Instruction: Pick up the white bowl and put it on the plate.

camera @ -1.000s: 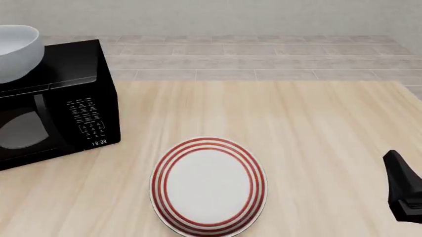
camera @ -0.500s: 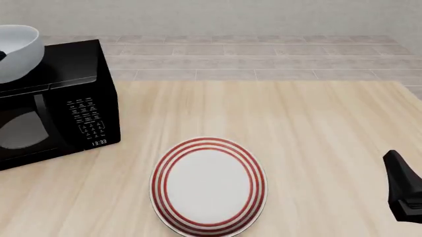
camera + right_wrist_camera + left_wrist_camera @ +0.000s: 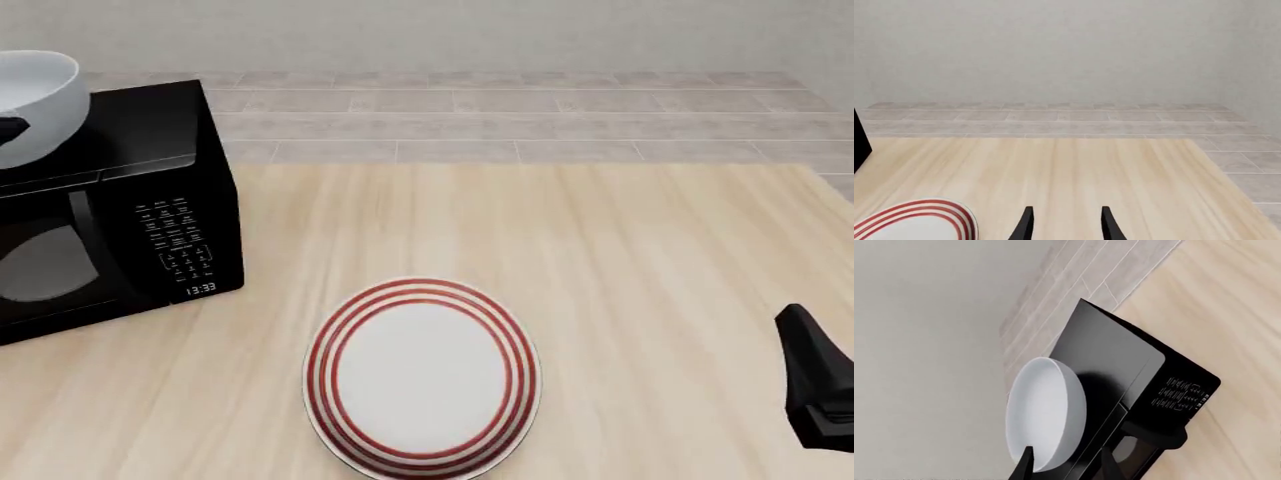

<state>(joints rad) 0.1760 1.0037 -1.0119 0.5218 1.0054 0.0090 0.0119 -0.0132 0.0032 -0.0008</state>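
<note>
The white bowl (image 3: 32, 100) stands on top of the black microwave (image 3: 120, 200) at the far left. In the left wrist view the bowl (image 3: 1045, 419) lies just ahead of my left gripper (image 3: 1067, 471), which is open, with one fingertip (image 3: 1023, 466) overlapping the bowl's rim. In the front view only a dark tip (image 3: 11, 130) of that gripper shows beside the bowl. The red-ringed plate (image 3: 422, 375) lies flat near the table's front middle. My right gripper (image 3: 1066, 226) is open and holds nothing, right of the plate (image 3: 915, 222); its body (image 3: 817, 395) shows at the front view's right edge.
The microwave fills the table's left side, its door and keypad (image 3: 174, 240) facing the front. Light wooden tabletop (image 3: 601, 250) stretches between plate and right edge. Beyond the table's far edge lie a tiled floor (image 3: 534, 110) and a pale wall.
A dark tip of my left gripper has come into the front view at the left edge and moved down beside the bowl. Bowl, plate and right gripper have stayed put.
</note>
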